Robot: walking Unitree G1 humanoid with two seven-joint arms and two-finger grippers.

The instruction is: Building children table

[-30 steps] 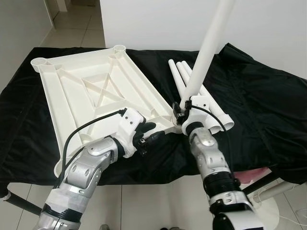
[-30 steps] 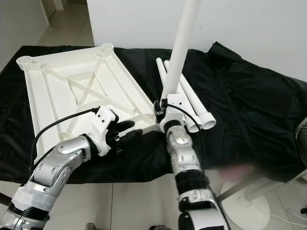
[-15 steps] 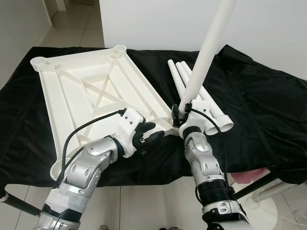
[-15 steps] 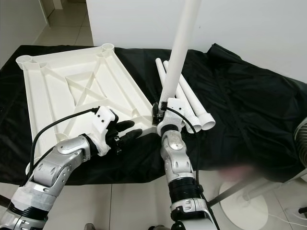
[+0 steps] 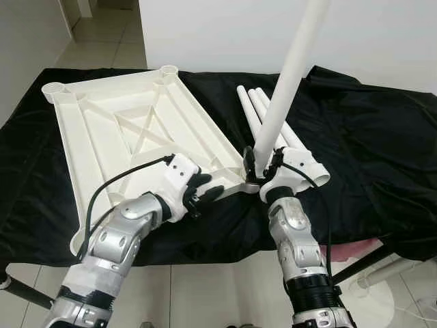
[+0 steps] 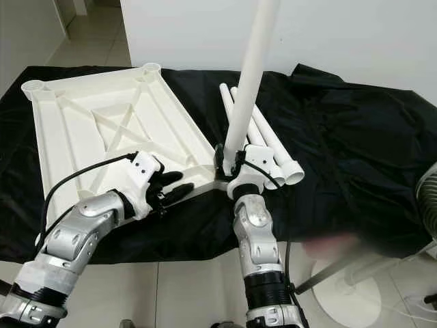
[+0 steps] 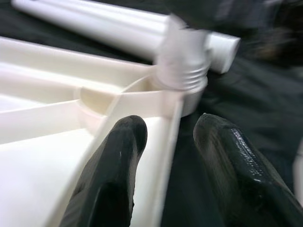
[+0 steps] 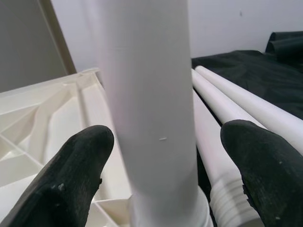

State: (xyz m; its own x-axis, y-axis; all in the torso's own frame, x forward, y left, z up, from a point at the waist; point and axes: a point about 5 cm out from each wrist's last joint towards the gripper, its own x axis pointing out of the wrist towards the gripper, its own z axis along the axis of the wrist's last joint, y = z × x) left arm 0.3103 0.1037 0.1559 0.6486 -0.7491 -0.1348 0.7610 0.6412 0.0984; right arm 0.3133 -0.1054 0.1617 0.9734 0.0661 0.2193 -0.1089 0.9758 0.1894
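Cream plastic ribbed tabletop panel (image 5: 130,130) lies upside down on the bench covered in black cloth (image 5: 382,150), over the bench's left half, with its near left corner close to the front edge. Round leg sockets show at its far corners.

White plastic tube leg (image 5: 287,75) stands nearly upright in the near right corner socket (image 7: 182,90) of the panel, tilted slightly to the right at its top. Left wrist view shows its threaded end sitting in the socket collar; how deep it sits I can't tell, the picture is blurred there.

Right end effector (image 5: 263,164) is at the base of the leg. In the right wrist view its two black fingers (image 8: 75,175) stand wide apart on either side of the tube with visible gaps, so it's spread around the leg without gripping it.

Left end effector (image 5: 205,193) is at the panel's near right corner, just left of the socket. Its fingers (image 7: 113,165) are parted, one over the panel's inner face, one outside the edge rim, straddling the rim; whether they touch it I can't tell.

Three spare white tube legs (image 5: 256,109) lie side by side on the cloth just right of the panel, near the bench's middle, threaded ends toward the front edge, behind the right end effector.
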